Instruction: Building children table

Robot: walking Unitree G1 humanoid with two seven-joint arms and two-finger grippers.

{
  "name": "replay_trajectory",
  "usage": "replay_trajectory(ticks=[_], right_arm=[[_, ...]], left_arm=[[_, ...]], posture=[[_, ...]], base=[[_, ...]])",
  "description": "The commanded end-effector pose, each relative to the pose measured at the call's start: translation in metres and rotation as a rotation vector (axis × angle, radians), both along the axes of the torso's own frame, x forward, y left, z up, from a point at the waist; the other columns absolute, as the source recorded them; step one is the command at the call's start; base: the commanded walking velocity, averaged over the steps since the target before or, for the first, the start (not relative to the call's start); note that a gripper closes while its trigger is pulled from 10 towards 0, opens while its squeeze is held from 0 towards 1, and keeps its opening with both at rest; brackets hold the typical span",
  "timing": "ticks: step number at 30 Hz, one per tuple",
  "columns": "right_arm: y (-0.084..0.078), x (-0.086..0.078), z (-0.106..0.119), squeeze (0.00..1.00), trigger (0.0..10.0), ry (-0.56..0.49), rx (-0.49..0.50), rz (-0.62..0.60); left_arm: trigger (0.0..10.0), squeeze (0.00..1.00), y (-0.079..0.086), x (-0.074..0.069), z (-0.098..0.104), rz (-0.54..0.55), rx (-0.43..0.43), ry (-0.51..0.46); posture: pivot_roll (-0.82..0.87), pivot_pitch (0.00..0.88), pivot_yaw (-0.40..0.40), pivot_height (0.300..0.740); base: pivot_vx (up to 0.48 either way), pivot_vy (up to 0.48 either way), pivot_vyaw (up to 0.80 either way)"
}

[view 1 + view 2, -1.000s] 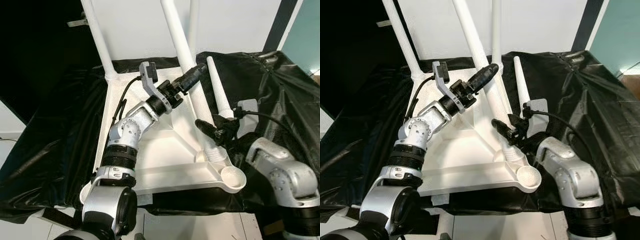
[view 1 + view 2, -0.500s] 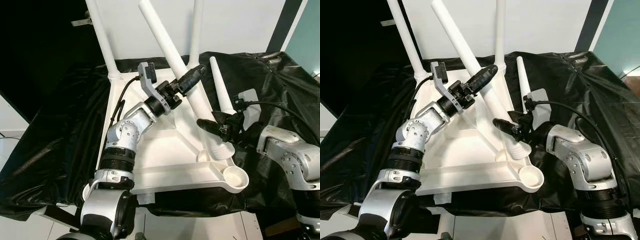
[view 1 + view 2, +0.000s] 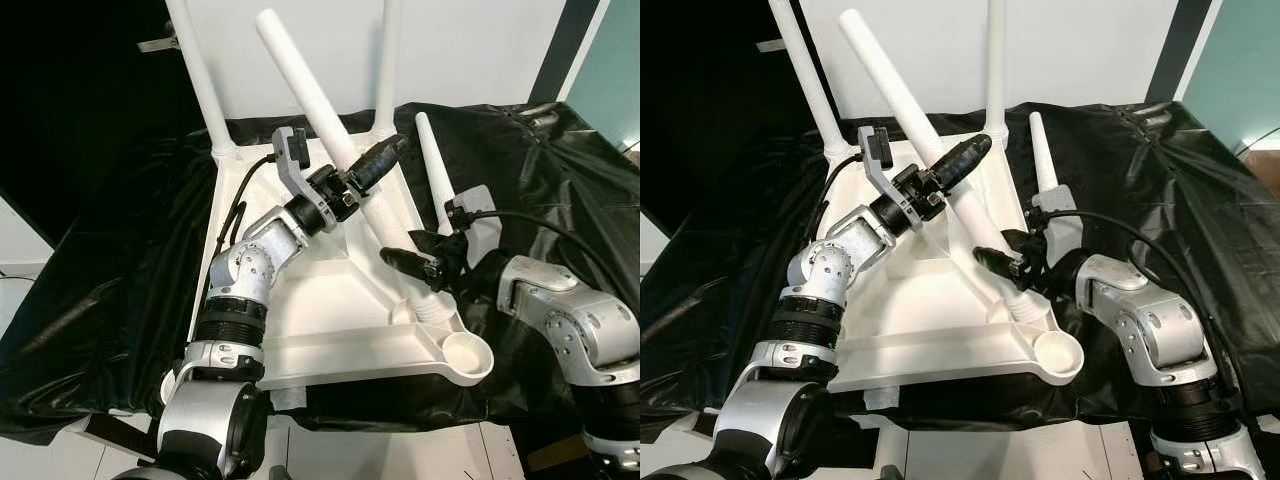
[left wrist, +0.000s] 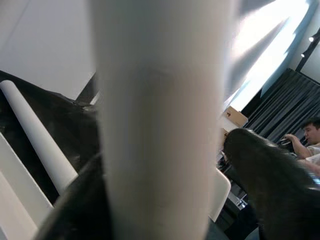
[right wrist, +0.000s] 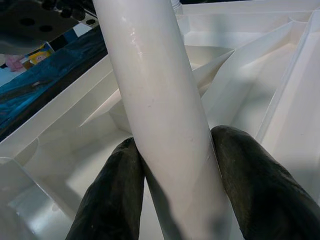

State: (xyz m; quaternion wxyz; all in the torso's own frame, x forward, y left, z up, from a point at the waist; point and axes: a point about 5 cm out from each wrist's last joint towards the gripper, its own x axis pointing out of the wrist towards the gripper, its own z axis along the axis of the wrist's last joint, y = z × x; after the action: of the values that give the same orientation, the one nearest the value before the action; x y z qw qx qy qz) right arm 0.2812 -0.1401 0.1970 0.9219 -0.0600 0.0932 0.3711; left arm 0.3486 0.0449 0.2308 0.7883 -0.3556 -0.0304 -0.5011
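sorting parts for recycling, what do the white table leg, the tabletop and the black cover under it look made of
Table leg: smooth, slightly glossy white, likely moulded plastic. Tabletop: same white, with moulded ribs and corner sockets, so probably plastic too. Black cover: thin, shiny and wrinkled, like plastic sheeting.

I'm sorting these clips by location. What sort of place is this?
Probably a lab or demo space rather than a lived-in home: black plastic sheeting drapes the work surface, a plain white wall stands behind, and the left wrist view shows dark curtains with a seated person.
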Motion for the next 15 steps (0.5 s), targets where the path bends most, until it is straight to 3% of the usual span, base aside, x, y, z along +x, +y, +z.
replay_trajectory(ticks=[1,5,6,7,15], right_arm=[[0.0098,-0.0046,-0.0112,0.00,0.0,0.056,-0.005,0.048],[0.0085,-0.0044,-0.0114,0.00,0.0,0.054,-0.011,0.037],[0.0067,-0.0031,-0.0110,0.00,5.5,0.049,-0.011,0.020],[0.0052,-0.0020,-0.0106,0.00,10.0,0.045,-0.012,0.004],[0.0008,0.0020,-0.0111,0.00,10.0,0.026,-0.034,-0.060]], left_arm=[[0.0,0.00,-0.0069,-0.0071,0.0040,-0.083,-0.030,-0.047],[0.0,0.00,-0.0053,-0.0086,0.0060,-0.095,-0.055,-0.054],[0.0,0.00,-0.0041,-0.0080,0.0064,-0.092,-0.063,-0.053],[0.0,0.00,-0.0033,-0.0074,0.0066,-0.088,-0.067,-0.052],[0.0,0.00,-0.0030,-0.0067,0.0060,-0.086,-0.073,-0.050]], posture=[[-0.19,0.008,0.069,0.740],[-0.19,0.004,0.069,0.740],[-0.19,0.004,0.069,0.740],[-0.19,0.004,0.069,0.740],[-0.19,0.000,0.067,0.740]], base=[[0.000,0.000,0.00],[0.000,0.000,0.00],[0.000,0.000,0.00],[0.000,0.000,0.00],[0.000,0.000,0.00]])
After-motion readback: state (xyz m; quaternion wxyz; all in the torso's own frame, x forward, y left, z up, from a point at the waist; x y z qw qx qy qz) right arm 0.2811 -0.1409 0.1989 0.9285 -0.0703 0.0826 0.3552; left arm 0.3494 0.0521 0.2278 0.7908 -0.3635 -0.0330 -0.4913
